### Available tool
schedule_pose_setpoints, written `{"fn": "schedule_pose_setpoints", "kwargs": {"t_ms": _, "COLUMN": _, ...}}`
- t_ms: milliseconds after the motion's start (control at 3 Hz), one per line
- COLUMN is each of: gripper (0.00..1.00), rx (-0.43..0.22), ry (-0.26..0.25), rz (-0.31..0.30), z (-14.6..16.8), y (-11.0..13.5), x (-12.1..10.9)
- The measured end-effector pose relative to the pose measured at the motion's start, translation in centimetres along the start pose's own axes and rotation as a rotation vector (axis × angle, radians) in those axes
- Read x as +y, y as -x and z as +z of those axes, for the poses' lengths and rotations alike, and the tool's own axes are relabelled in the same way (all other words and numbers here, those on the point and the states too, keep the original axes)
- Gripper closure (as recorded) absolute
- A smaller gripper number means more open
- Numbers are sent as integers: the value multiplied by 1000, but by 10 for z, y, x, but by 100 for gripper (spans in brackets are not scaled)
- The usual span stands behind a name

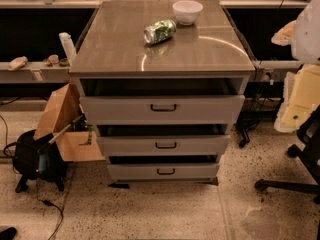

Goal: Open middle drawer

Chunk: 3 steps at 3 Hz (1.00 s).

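Observation:
A grey cabinet [162, 39] holds three stacked light-grey drawers, each with a small black bar handle. The middle drawer [164, 145] sits between the taller top drawer [162, 109] and the narrower bottom drawer [164, 172]. Its handle [165, 145] faces me, and a dark gap shows above its front. My gripper [286, 34] appears as a pale shape at the upper right edge, beside the white arm [307, 26]. It is well right of and above the drawers and touches nothing.
A white bowl [187, 11] and a crushed green can [160, 31] lie on the cabinet top. A cardboard box [67, 129] and a black bag [35, 156] stand at the cabinet's left. A chair base [295, 181] stands at the right, on speckled floor.

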State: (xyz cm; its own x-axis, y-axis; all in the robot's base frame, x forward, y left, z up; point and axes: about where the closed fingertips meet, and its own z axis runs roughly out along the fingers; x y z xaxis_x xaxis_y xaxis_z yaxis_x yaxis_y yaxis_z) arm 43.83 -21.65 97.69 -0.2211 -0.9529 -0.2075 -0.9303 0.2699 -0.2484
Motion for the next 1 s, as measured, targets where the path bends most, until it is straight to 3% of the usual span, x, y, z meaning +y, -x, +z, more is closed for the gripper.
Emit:
{"fn": "schedule_pose_setpoints", "kwargs": {"t_ms": 333, "gripper": 0, "rx": -1, "ry": -3, "rz": 0, "z": 0, "y": 0, "x": 0}}
{"fn": "schedule_pose_setpoints", "kwargs": {"t_ms": 1000, "gripper": 0, "rx": -29, "ry": 3, "rz": 8, "z": 25, "y": -7, "x": -32}}
